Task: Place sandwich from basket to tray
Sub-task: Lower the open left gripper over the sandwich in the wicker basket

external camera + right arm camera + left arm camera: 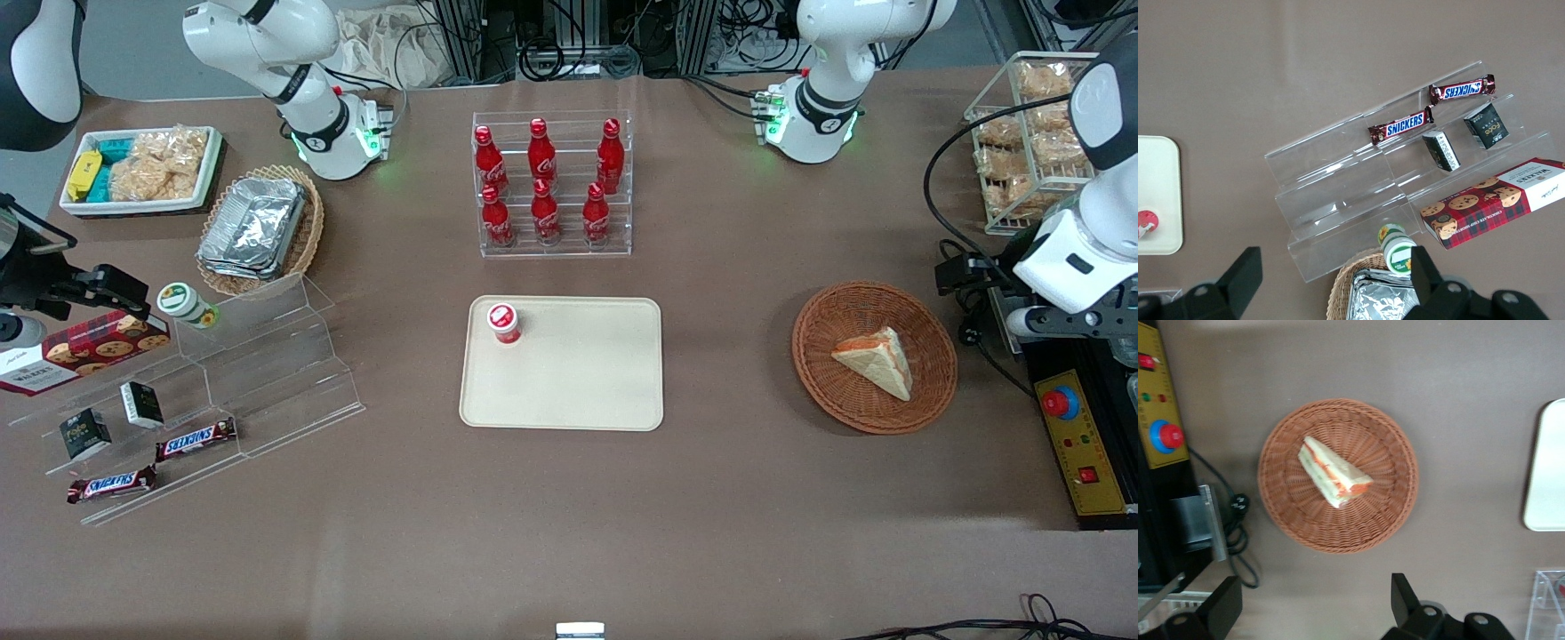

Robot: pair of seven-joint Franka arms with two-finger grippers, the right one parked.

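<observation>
The sandwich [876, 360] [1333, 475] is a pale bread wedge with an orange-red and green filling edge. It lies flat in the round reddish-brown wicker basket [827, 373] [1385, 513]. The beige tray [569, 382] [1548, 473] lies at the table's middle, with a red-capped bottle [503, 322] standing on its corner. My gripper [965, 271] [1315, 603] hangs well above the table just outside the basket's rim, toward the working arm's end. It is open, its fingers [1405, 600] spread wide with nothing between them.
A yellow control box with a red button [1071, 436] [1161, 420] and a black cable [1238, 520] lie beside the basket. A rack of red bottles [553, 182] stands farther from the front camera than the tray. A wire snack rack [1022, 133] stands near the arm.
</observation>
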